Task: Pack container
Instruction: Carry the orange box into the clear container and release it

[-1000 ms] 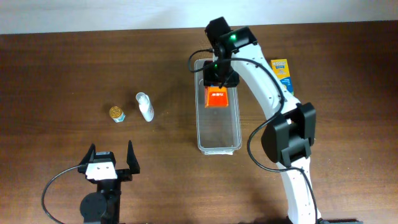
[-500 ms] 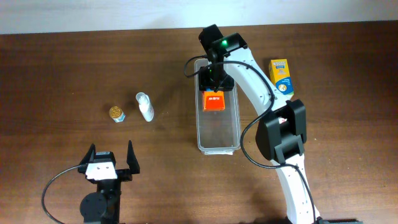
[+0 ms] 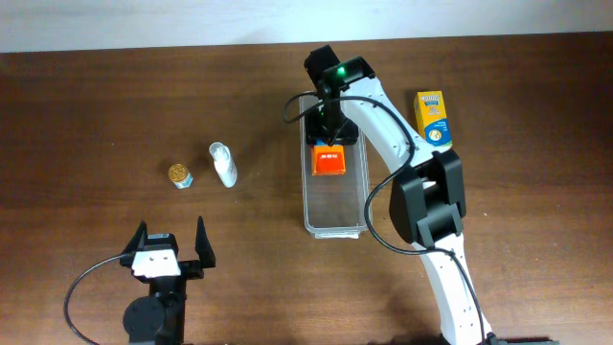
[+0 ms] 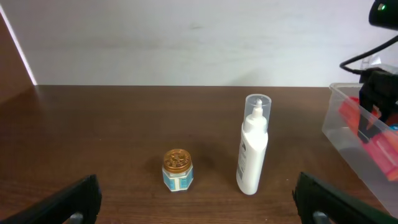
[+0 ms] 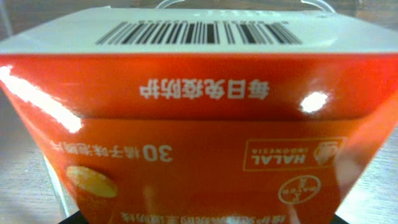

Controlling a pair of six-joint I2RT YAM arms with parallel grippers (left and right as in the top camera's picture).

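The container (image 3: 336,222) is a long clear plastic bin at the table's middle; its end also shows at the right of the left wrist view (image 4: 344,127). My right gripper (image 3: 330,137) is over the bin's far end, opening to let go of an orange box (image 3: 329,161) that sits low inside the bin. The orange box (image 5: 199,137) fills the right wrist view, with a barcode on its white top; the fingers are hidden behind it. My left gripper (image 3: 172,251) is open and empty near the front left edge, its fingers wide apart in the left wrist view (image 4: 199,205).
A white bottle (image 3: 223,164) lies left of the bin and shows in the left wrist view (image 4: 253,146). A small jar with a gold lid (image 3: 180,175) sits beside it and shows there too (image 4: 178,170). A yellow box (image 3: 433,117) lies right of the bin.
My right arm has lowered, carrying the orange box a little toward the bin's middle. The yellow box is uncovered. The left arm has not moved.
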